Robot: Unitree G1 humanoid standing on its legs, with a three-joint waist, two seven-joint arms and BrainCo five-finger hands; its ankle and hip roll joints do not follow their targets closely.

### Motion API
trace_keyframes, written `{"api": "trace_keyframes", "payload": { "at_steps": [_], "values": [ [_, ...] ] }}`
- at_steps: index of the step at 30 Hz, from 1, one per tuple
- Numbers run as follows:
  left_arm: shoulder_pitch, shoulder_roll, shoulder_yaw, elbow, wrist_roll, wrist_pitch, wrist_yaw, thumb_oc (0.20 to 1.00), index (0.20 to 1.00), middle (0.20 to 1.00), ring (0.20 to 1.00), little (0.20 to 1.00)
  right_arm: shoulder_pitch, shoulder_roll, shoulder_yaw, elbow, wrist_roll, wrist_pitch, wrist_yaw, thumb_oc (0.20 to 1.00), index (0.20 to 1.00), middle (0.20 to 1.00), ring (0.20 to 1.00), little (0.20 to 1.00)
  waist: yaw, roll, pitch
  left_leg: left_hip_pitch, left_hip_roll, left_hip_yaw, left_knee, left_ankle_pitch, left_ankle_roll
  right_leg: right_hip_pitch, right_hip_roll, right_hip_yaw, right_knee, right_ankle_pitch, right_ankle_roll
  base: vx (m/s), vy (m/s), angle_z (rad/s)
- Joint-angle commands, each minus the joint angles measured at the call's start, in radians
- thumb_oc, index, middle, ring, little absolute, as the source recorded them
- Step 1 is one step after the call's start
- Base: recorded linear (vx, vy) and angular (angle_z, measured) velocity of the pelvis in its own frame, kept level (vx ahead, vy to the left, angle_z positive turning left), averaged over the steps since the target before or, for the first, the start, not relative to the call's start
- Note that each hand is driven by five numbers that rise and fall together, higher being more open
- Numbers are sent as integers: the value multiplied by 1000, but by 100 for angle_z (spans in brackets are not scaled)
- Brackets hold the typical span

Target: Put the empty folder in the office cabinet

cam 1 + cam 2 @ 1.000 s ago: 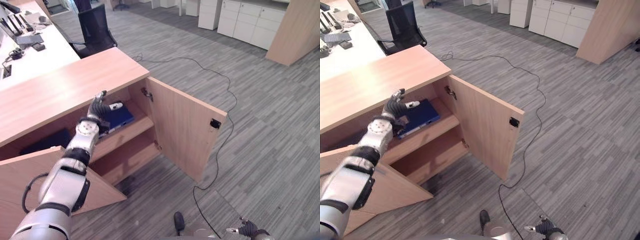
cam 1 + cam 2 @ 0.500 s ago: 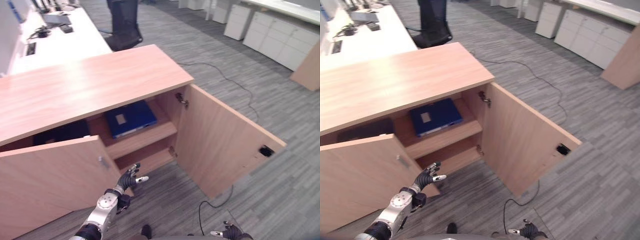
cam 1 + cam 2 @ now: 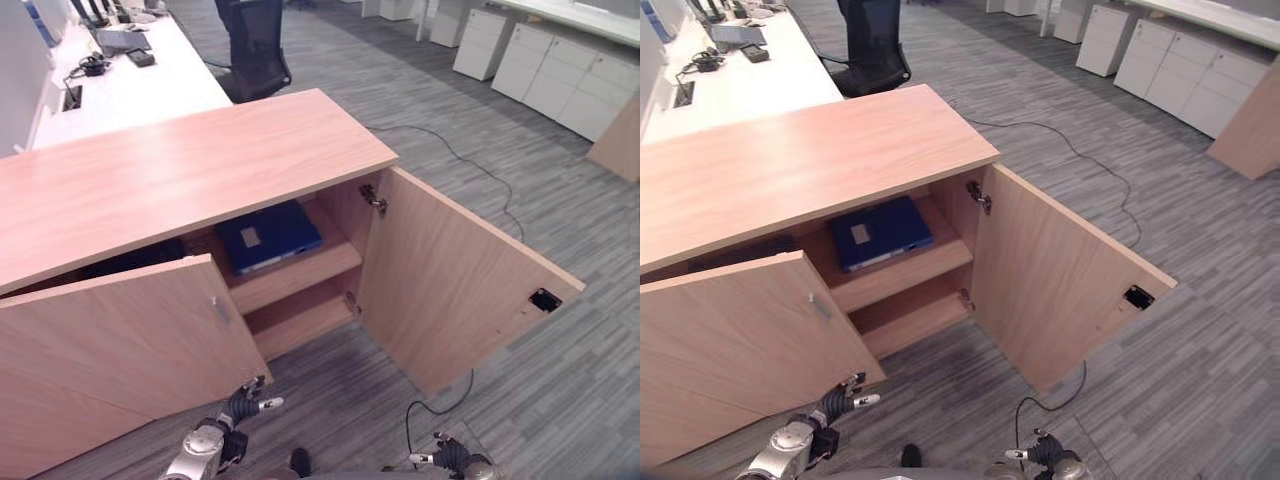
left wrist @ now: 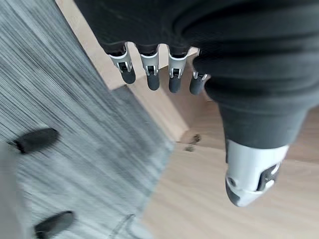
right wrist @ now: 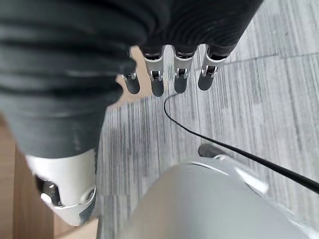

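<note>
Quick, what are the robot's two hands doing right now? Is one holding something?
Left hand: open, holding nothing, low by the cabinet's left door.
Right hand: open, holding nothing, down by the floor.
The blue folder lies on the cabinet shelf.

We see a light wood-grain office cabinet (image 3: 190, 170) with a smooth, faintly sheened top and matt doors. On its upper shelf lies a dark blue folder (image 3: 268, 235), smooth like plastic, with a pale paper label. The grey striped floor (image 3: 480, 190) looks like rough matt carpet. A black mesh-backed chair (image 3: 255, 45) stands behind.
</note>
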Motion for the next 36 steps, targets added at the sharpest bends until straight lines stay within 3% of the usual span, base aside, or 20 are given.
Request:
{"api": "trace_keyframes", "payload": {
  "at_steps": [1, 4, 5, 10, 17, 24, 27, 29, 32, 36],
  "values": [
    [-55, -14, 1, -7, 90, -24, 9, 1000, 1000, 1000, 1000, 1000, -27, -11, -1, -8, 16, -15, -18, 1000, 1000, 1000, 1000, 1000, 11, 9, 22, -4, 53, 47, 29, -83, -73, 24, -116, -89, 19, 118, 85, -55, -116, -73],
    [-62, -18, -13, 14, 115, -29, 12, 1000, 1000, 1000, 1000, 1000, -32, -14, 1, -2, 10, -13, -18, 1000, 1000, 1000, 1000, 1000, 0, 9, 20, 2, 58, 54, 28, -85, -80, 22, -129, -71, -20, 146, 90, 0, -102, -49],
    [-67, -21, -17, 33, 128, -32, 14, 1000, 1000, 1000, 1000, 1000, -28, -20, -3, 2, 9, -12, -16, 1000, 1000, 1000, 1000, 1000, -14, 5, 14, 3, 56, 58, 29, -86, -90, 30, -128, -25, -61, 164, 103, 20, -129, -20],
    [-75, -35, -7, 79, 138, -28, 24, 1000, 1000, 1000, 1000, 1000, -12, -34, -14, 8, 12, -9, -14, 1000, 1000, 1000, 1000, 1000, -40, 6, -11, 14, 69, 90, 32, -83, -112, 54, -110, 20, -151, 160, 112, 22, -156, -25],
    [-82, -57, 21, 147, 145, -21, 45, 1000, 1000, 1000, 1000, 1000, 2, -74, -14, 38, 16, -14, -10, 1000, 1000, 1000, 1000, 1000, -99, 51, -19, 40, 166, 121, 40, -38, -172, 92, 2, 97, -237, 85, 63, 20, -224, -33],
    [-73, -68, 47, 170, 124, -14, 54, 1000, 1000, 1000, 1000, 1000, -5, -108, -11, 49, 24, -22, -9, 1000, 1000, 1000, 1000, 1000, -126, 67, 15, 20, 254, 140, 128, 12, -226, 113, 72, 113, -254, 39, 19, 10, -187, -20],
    [-74, -79, 49, 184, 115, -12, 62, 1000, 1000, 1000, 1000, 1000, -18, -121, -10, 53, 32, -22, -12, 1000, 1000, 1000, 1000, 1000, -120, 61, 25, 1, 251, 117, 176, 20, -226, 122, 82, 110, -258, 28, 10, 3, -118, -16],
    [-79, -86, 42, 185, 115, -11, 63, 1000, 1000, 1000, 1000, 1000, -15, -131, -16, 55, 34, -22, -16, 1000, 1000, 1000, 1000, 1000, -105, 50, 31, -34, 212, 81, 183, -1, -213, 134, 77, 99, -259, 24, 8, 22, -83, -4],
    [-58, -84, 43, 186, 110, -12, 59, 1000, 1000, 1000, 1000, 1000, -28, -142, -32, 48, 51, -26, -19, 1000, 1000, 1000, 1000, 1000, -93, 41, 21, -24, 181, 38, 136, -37, -197, 137, 82, 96, -255, 26, 8, 65, -27, 18],
    [-40, -58, 54, 196, 120, -13, 58, 1000, 1000, 1000, 1000, 1000, -50, -158, -39, 26, 66, -32, -19, 1000, 1000, 1000, 1000, 1000, -79, 37, 0, 9, 172, 43, 84, -30, -188, 152, 83, 88, -252, 27, 10, 87, 7, 2]
  ]
}}
